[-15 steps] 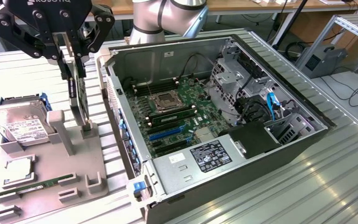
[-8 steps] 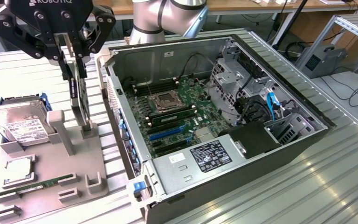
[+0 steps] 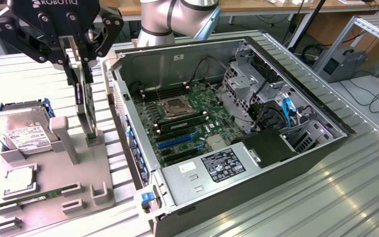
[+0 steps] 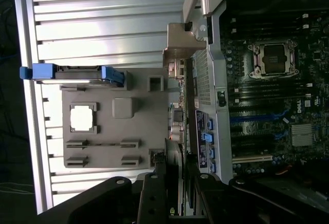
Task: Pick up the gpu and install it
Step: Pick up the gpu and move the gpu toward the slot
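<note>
The gpu [image 3: 84, 103] hangs on edge, thin and dark, between the fingers of my gripper [image 3: 81, 57], which is shut on its upper edge. Its lower end is at the upright posts of the grey holder [image 3: 71, 177]; I cannot tell whether it still touches them. In the wrist view the gpu [image 4: 181, 111] runs edge-on away from my gripper [image 4: 177, 193], with its silver bracket [image 4: 180, 44] at the far end. It lies between the holder [image 4: 139, 131] and the wall of the open computer case [image 4: 213, 80]. The motherboard [image 3: 183, 118] with blue slots [image 3: 176, 140] lies inside the case.
A hard drive [image 3: 18, 131] in a blue-tabbed caddy stands at the holder's back. A CPU chip [image 3: 18, 180] and a green RAM stick [image 3: 28, 200] rest on the holder. The case [image 3: 295, 143] fills the middle, its side wall [image 3: 120, 113] close beside the gpu.
</note>
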Robot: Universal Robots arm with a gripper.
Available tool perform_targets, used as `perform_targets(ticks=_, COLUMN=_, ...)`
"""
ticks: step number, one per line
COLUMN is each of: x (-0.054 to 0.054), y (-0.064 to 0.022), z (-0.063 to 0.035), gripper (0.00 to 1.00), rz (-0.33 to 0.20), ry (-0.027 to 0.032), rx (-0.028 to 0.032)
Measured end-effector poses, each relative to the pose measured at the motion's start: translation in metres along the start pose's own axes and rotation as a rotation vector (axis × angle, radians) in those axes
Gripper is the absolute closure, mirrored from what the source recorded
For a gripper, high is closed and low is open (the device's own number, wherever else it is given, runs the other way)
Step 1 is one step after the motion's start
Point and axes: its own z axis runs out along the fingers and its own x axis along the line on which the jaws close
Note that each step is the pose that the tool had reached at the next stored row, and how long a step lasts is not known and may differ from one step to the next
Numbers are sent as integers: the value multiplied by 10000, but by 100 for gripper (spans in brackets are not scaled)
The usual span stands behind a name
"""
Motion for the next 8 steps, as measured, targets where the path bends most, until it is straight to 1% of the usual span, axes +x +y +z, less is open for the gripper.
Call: perform_targets(ticks=8, x=-14, y=0, z=15, gripper=74, rz=0, ry=0, rx=0)
